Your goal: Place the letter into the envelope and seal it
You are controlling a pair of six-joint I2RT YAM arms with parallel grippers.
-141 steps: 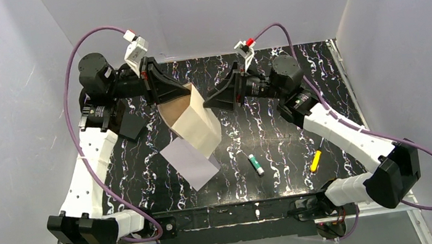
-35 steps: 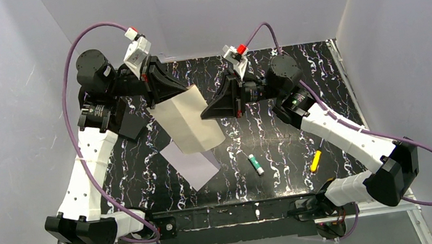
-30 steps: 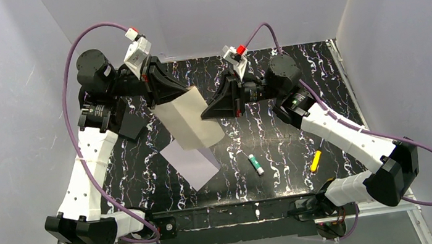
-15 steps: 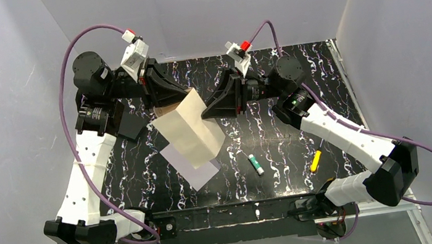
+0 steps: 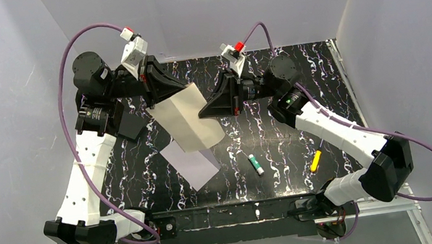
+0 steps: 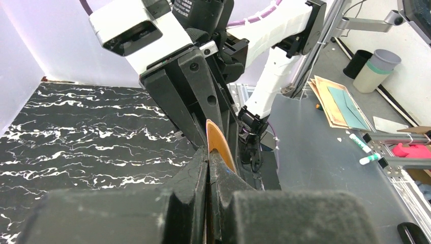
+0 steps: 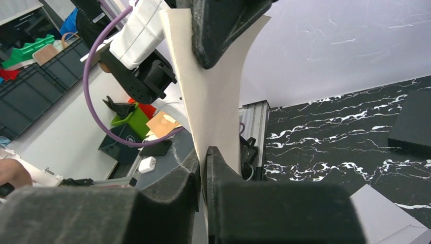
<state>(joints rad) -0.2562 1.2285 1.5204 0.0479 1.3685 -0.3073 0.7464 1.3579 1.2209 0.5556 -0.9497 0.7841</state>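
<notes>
My left gripper (image 5: 184,92) is clenched on the far edge of the letter (image 5: 188,120), near its far right corner. In my left wrist view the two fingers (image 6: 195,168) press flat together, with the sheet's tan edge (image 6: 219,145) standing up between them. My right gripper (image 5: 203,112) bites the same sheet at its right-hand edge. In my right wrist view those jaws sit almost closed, with the paper (image 7: 213,91) running down between them.

The letter hangs in the air between my two arms, off the table (image 5: 319,72), over its middle and toward the far edge. Its pale back faces up and it has a soft crease along its length.

The envelope (image 5: 193,166) lies flat on the table below, nearer the near edge. The overhead view shows its far part covered by the letter.

A flat black piece (image 5: 130,125) lies by the left edge beside my left arm. A white-and-green tube (image 5: 256,164) and a yellow pen (image 5: 316,160) lie toward the near right, well apart from the envelope.
</notes>
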